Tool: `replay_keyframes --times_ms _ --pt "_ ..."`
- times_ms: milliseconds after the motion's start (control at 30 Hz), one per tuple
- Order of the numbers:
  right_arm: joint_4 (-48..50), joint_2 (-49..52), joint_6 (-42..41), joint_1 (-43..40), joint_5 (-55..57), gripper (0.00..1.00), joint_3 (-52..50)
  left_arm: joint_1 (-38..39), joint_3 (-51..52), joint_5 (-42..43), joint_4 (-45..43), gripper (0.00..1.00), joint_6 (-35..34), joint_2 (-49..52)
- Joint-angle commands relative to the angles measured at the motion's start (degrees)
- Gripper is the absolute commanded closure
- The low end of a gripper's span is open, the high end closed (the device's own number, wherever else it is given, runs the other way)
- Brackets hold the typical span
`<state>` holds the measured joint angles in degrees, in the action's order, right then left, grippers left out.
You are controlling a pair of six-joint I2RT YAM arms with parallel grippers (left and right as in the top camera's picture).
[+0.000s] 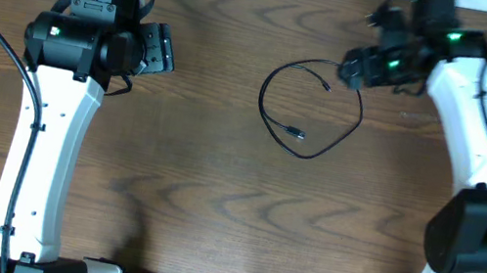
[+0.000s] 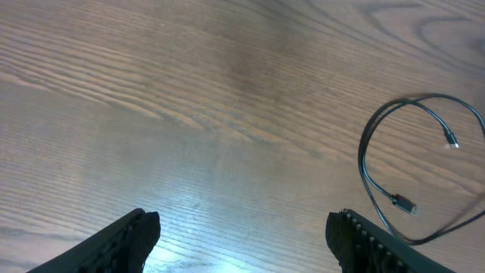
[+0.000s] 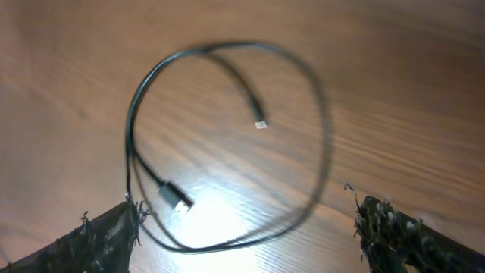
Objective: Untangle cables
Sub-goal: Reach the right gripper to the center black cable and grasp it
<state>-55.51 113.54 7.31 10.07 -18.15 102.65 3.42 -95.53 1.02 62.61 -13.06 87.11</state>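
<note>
Your right gripper [image 3: 246, 212] hangs over the black cable [image 3: 128, 136], fingers spread wide and holding nothing. The cable lies in one loose loop on the counter [image 1: 213, 201] near the far edge, right of centre. Your left gripper [image 2: 242, 224] is likewise spread wide and empty, toward the far left corner.

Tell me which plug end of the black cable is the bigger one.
The plug close to the black cable's side strand: long black body, metal tip. The other end, mid-loop, shows only a tiny pale tip.
</note>
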Motion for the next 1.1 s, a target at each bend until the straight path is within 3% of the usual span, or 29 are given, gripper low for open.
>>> replay_keyframes --times_ms 0,200,233,600,1067 --pt "1.4 0.1 7.8 3.9 0.2 0.12 -2.9 -0.2 -0.3 -1.6 0.2 0.23 0.8 0.1" --pt "6.5 0.1 12.2 10.4 0.2 0.15 -9.9 -0.2 -0.3 -1.6 0.2 0.22 0.8 0.1" --pt "6.8 0.1 13.5 11.4 0.3 0.15 -10.7 -0.2 -0.3 -1.6 0.2 0.02 0.8 0.1" --pt "13.6 0.2 15.5 21.1 10.8 0.19 -17.7 -0.2 -0.3 -1.6 0.2 0.02 0.8 0.1" --pt "15.6 4.9 15.5 22.3 10.7 0.25 -18.8 -0.2 -0.3 -1.6 0.2 0.02 0.8 0.1"
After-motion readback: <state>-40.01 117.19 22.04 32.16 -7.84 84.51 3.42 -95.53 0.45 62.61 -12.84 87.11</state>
